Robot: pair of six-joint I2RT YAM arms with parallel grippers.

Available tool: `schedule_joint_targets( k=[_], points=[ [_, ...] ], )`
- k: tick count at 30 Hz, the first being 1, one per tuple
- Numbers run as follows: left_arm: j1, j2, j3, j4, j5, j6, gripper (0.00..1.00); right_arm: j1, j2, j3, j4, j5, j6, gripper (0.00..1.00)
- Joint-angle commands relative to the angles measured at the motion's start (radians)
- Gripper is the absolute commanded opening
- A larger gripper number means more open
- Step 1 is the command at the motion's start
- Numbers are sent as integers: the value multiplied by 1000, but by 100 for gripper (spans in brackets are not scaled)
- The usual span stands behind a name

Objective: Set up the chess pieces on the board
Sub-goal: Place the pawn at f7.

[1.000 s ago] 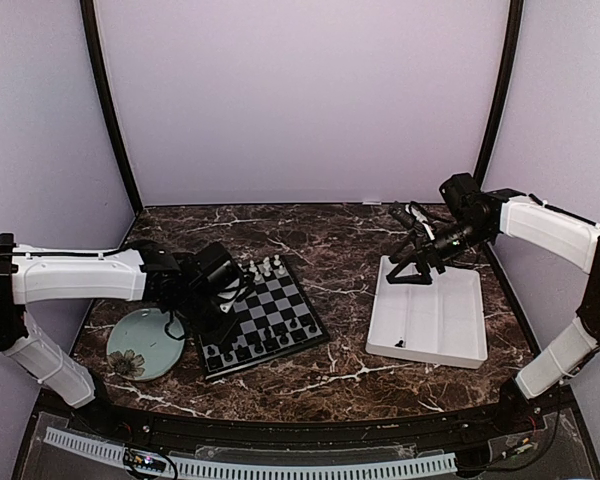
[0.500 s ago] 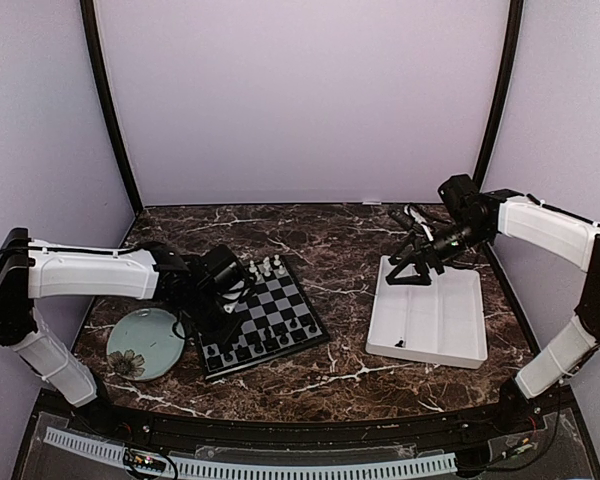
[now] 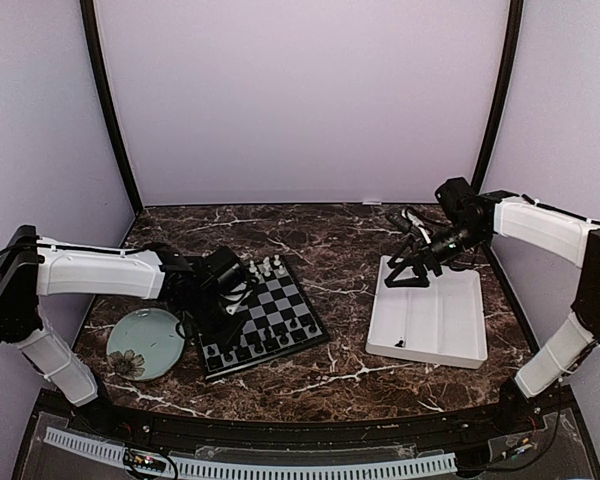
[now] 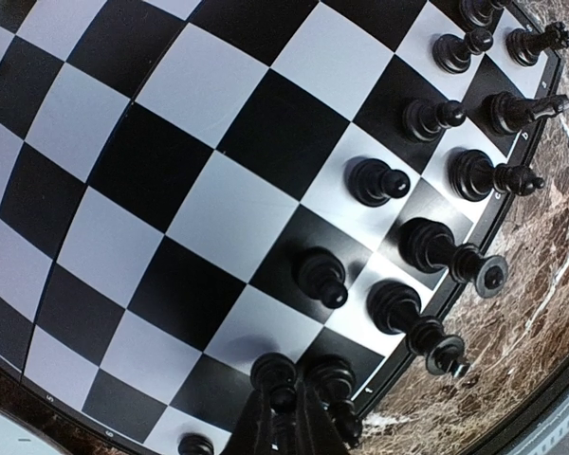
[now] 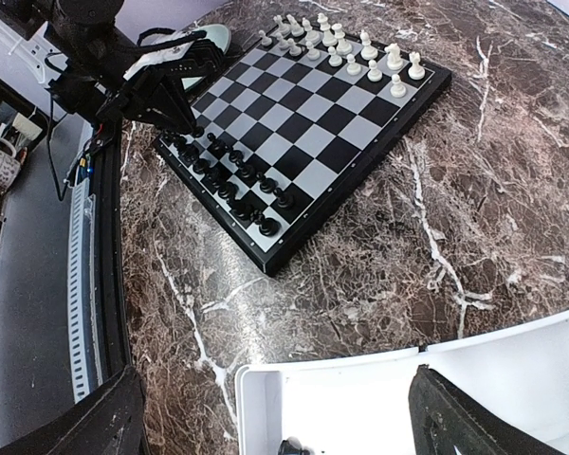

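- My left gripper has its two fingers drawn close together, with only a thin gap between them. It is low over the near left corner of the board.
- The fingertips sit right at a black pawn in the second row from the board's edge. I cannot tell whether they pinch it or only touch it.
- My right gripper is spread wide and holds nothing. Its two fingers show only at the lower corners of its wrist view.
- It hovers over the far left rim of the white tray, well apart from the board.
- My left arm reaches in low from the left side. Its wrist bends down over the board, just beside the pale-green plate.
- My right arm comes in from the right with its elbow raised at the edge of the view. The forearm slants down toward the tray.
- The board lies at an angle on the dark marbled table, between the plate and the tray.
- The black pieces stand in two rows along the board's near edge. The white pieces cluster along its far edge.
- In the left wrist view my fingers are cut off by the bottom edge, and their tips are at the pawn's head.
- A small dark object lies in the tray's near left corner. It is too small to identify.
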Motion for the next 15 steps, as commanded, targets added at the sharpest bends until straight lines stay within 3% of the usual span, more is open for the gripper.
schedule_joint_targets(
  k=[1, 15],
  points=[
    [7, 7, -15, 7, 14, 14, 10, 1, 14, 12, -9, -7, -8, 98],
    [13, 37, -10, 19, 20, 26, 17, 1, 47, 31, -21, -14, -16, 99]
  ],
)
